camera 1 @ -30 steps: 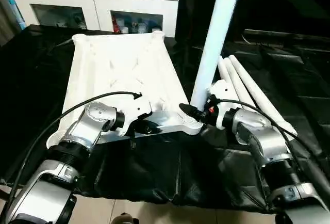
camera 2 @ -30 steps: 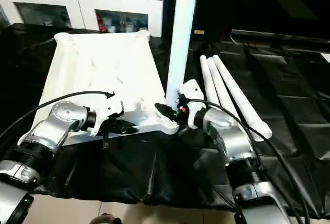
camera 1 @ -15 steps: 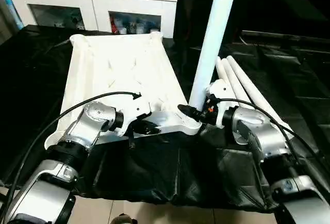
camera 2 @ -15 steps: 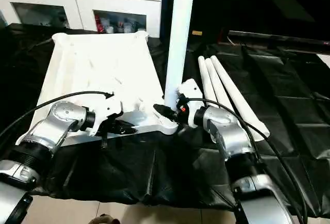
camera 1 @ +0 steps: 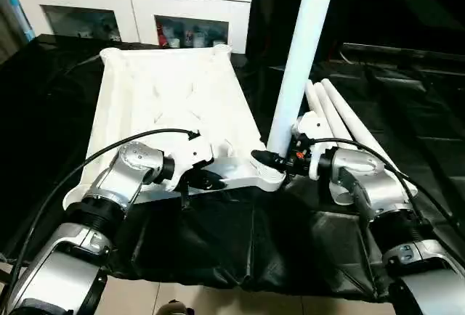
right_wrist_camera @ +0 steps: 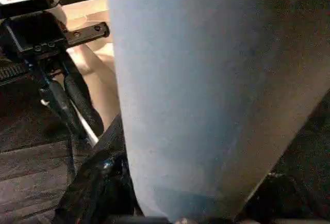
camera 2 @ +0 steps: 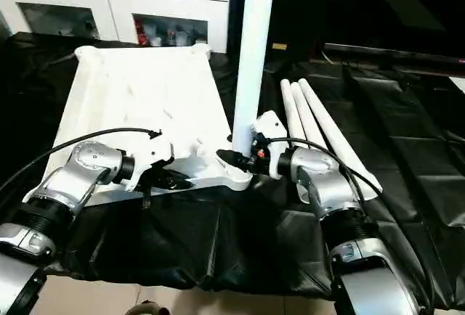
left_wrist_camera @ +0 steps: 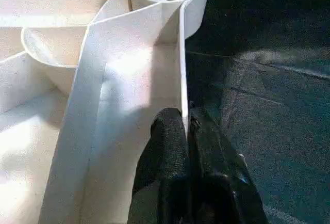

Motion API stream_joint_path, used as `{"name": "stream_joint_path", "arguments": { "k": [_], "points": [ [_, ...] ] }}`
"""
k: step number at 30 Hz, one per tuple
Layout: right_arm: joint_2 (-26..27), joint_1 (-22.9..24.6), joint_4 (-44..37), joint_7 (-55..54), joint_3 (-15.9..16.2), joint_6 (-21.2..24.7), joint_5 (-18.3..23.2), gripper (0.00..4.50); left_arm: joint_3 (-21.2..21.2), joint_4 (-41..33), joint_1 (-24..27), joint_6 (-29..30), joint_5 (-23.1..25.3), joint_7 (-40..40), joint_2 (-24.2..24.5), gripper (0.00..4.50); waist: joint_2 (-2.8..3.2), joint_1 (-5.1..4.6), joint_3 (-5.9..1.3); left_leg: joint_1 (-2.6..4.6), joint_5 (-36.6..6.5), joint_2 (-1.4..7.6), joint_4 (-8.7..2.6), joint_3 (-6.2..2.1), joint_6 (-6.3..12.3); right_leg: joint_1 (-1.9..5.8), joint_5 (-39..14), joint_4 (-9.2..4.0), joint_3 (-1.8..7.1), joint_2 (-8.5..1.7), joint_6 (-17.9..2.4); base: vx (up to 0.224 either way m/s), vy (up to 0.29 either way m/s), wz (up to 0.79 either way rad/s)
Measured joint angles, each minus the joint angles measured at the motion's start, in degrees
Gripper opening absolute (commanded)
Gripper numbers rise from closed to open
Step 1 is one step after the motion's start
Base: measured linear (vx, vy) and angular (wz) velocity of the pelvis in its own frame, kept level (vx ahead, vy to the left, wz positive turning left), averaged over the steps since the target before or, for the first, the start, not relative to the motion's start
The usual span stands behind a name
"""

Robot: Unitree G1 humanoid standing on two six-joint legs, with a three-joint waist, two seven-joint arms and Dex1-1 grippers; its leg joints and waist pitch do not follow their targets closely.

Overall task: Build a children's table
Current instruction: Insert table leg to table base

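The tabletop [camera 1: 174, 104] lies upside down, ribbed side up, on the black-draped worktop [camera 1: 51, 90], its near edge just ahead of both my wrists. My left jaws [left_wrist_camera: 186, 126] are pinched together on the thin wall of that near rim, one black finger inside it and one outside. At the near right corner socket [camera 1: 270, 178] one white leg [camera 1: 301, 54] stands upright, and my right jaws [camera 1: 266, 159] are clamped around its base just above the socket, the tube filling the space between the fingers.

Both silver forearms reach forward from the bottom of the head views and bend inward at the wrists, so the two sets of jaws point toward each other along the near edge, the left one level with the rim, the right one level with the leg's foot. A black cable arcs over my left wrist.

I count one tabletop, one leg standing in its socket, and three spare legs [camera 1: 341, 126] lying side by side on the black sheet just beyond my right wrist, fanned slightly. Behind the worktop stands one white cabinet [camera 1: 131, 3] with glass doors.
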Motion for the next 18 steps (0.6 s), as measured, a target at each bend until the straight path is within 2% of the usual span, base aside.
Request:
{"name": "stream_joint_path", "arguments": {
  "k": [5, 8, 13, 18],
  "points": [
    [0.57, -0.83, 1.79, -0.67, -0.27, -0.42, -0.01, 1.89, 0.22, 0.96, -0.4, 0.12, 0.04, 0.48, -0.53, 0.0, -0.01, -0.05, 0.0, 0.09, 0.0, 0.0, -0.02, 0.0, -0.01, 0.04, 0.0, 0.02, -0.01, 0.0, 0.01, 0.0, 0.0, 0.0],
    [2.61, -1.7, 4.2, -6.09, -2.02, -0.44, -0.01, 1.89, 1.05, 1.94, -0.82, 1.63, 0.04, 3.06, -1.65, 0.0, -0.04, -0.33, -0.01, 0.14, 0.0, 0.0, -0.05, -0.02, -0.01, 0.01, -0.07, 0.0, -0.03, 0.0, 0.12, 0.0, 0.0, 0.0],
    [7.46, -5.3, 11.08, -22.32, -7.11, -0.35, 0.03, 1.89, 2.2, 4.73, -3.45, 7.15, 0.43, 11.84, -6.43, 0.0, 0.1, -1.33, 0.13, 0.15, 0.0, -0.01, -0.05, -0.07, -0.01, -0.05, -0.05, -0.29, -0.09, -0.03, 0.1, 0.0, 0.0, 0.0],
    [10.44, -8.91, 16.01, -34.8, -9.83, -0.38, -0.36, 1.89, 2.4, 6.26, -5.07, 9.65, 1.65, 20.15, -11.17, 0.0, 0.49, -1.32, 0.21, 0.14, 0.0, -0.08, -0.12, -0.1, 0.0, 0.01, -0.01, -0.7, -0.11, -0.06, 0.03, 0.0, 0.0, 0.0]
  ]
}}
